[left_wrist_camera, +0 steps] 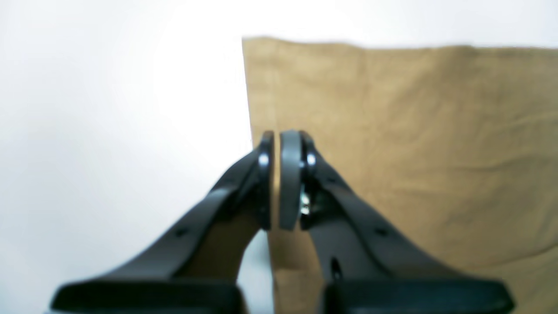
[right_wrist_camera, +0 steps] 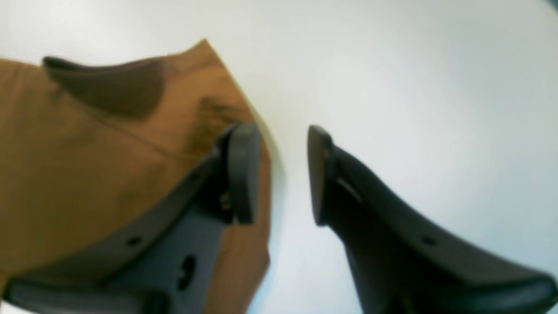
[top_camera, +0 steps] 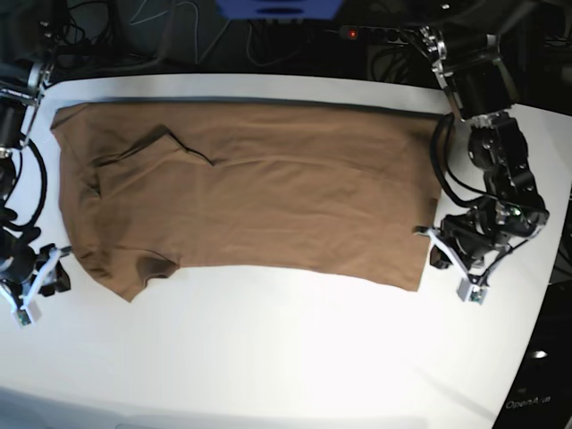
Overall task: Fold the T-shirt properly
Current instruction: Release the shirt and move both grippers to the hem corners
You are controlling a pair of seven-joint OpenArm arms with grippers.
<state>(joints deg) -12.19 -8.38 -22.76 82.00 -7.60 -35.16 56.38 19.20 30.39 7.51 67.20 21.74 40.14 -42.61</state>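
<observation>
The tan-brown T-shirt (top_camera: pixel 268 188) lies spread lengthwise across the white table (top_camera: pixel 268 357), neck end at the left, hem at the right, one sleeve (top_camera: pixel 152 147) folded onto the body. My left gripper (top_camera: pixel 429 246) is at the hem's near right corner. In the left wrist view its jaws (left_wrist_camera: pixel 279 135) are closed to a thin slit above the shirt's edge (left_wrist_camera: pixel 414 131), with no cloth held in the slit. My right gripper (top_camera: pixel 63 273) is open at the near left sleeve. In the right wrist view (right_wrist_camera: pixel 280 131) one finger is over the cloth (right_wrist_camera: pixel 87 174), the other over bare table.
Cables and a power strip with a red light (top_camera: pixel 357 33) lie behind the table's back edge. The shirt's far edge runs close to that back edge. Bare white table stretches in front of the shirt.
</observation>
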